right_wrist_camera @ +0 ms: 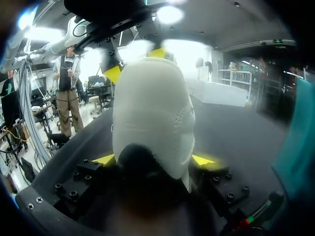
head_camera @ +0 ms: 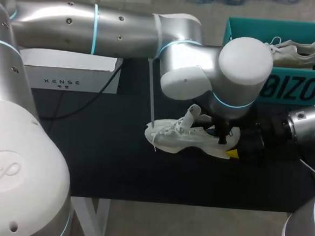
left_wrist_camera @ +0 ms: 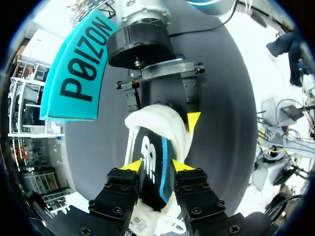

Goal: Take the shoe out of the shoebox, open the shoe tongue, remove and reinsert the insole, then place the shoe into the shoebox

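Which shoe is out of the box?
The shoe on the table, held by the right gripper, insole in the left gripper; the other shoe sits in the shoebox.

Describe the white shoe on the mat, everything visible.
The white shoe is a knit-looking sneaker with white laces and a thick pale sole, resting on the black mat, toe toward my left side, tongue raised. The right claw clamps its heel from both sides. The left claw, above its opening, pinches a dark insole with a blue stripe, partly inside the shoe.
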Available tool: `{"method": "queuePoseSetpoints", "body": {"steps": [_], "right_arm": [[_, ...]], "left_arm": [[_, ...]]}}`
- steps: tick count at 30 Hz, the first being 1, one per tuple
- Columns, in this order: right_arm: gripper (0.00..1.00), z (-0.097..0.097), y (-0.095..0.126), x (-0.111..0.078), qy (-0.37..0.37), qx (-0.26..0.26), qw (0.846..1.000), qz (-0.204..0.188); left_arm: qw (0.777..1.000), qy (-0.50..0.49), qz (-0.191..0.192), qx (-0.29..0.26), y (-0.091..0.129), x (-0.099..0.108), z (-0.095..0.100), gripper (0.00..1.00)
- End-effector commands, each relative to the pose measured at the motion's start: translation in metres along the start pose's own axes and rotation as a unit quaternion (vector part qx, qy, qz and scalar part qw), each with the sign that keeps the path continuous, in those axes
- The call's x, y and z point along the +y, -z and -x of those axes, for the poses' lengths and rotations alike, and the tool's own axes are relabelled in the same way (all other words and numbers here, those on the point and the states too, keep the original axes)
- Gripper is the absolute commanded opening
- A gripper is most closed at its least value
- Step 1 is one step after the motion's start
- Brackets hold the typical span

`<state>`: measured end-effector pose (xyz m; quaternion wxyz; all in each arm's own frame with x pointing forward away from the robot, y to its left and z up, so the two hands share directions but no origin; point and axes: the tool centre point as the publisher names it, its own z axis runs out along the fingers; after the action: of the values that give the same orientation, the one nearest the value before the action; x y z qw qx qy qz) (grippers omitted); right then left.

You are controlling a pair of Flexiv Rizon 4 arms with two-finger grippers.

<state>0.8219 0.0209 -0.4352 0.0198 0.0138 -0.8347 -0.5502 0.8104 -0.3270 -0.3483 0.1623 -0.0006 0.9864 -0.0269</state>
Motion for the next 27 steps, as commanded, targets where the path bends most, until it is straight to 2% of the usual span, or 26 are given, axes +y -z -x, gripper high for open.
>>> {"method": "queuePoseSetpoints", "body": {"steps": [1, 9, 11, 13, 22, 27], "right_arm": [[0.00, 0.001, -0.003, -0.004, -0.001, 0.000, 1.000, -0.002], [0.00, 0.001, -0.003, -0.004, -0.001, 0.000, 1.000, -0.002], [0.00, 0.001, -0.003, -0.004, -0.001, 0.000, 1.000, -0.002], [0.00, 0.001, -0.003, -0.004, -0.001, 0.000, 1.000, -0.002], [0.00, 0.001, -0.003, -0.004, -0.001, 0.000, 1.000, -0.002], [0.00, 0.001, -0.003, -0.004, -0.001, 0.000, 1.000, -0.002]], "left_arm": [[1.000, 0.002, 0.006, -0.004, -0.005, -0.004, 0.002, 0.30], [1.000, 0.005, 0.015, -0.008, -0.011, -0.003, 0.004, 0.24], [1.000, 0.008, 0.015, -0.007, -0.012, -0.004, 0.005, 0.16], [1.000, 0.011, 0.015, -0.009, -0.011, -0.003, 0.006, 0.00], [1.000, 0.015, 0.006, -0.013, -0.001, 0.001, 0.005, 0.00], [0.999, 0.022, -0.016, -0.016, 0.019, 0.005, 0.004, 0.00]]}}
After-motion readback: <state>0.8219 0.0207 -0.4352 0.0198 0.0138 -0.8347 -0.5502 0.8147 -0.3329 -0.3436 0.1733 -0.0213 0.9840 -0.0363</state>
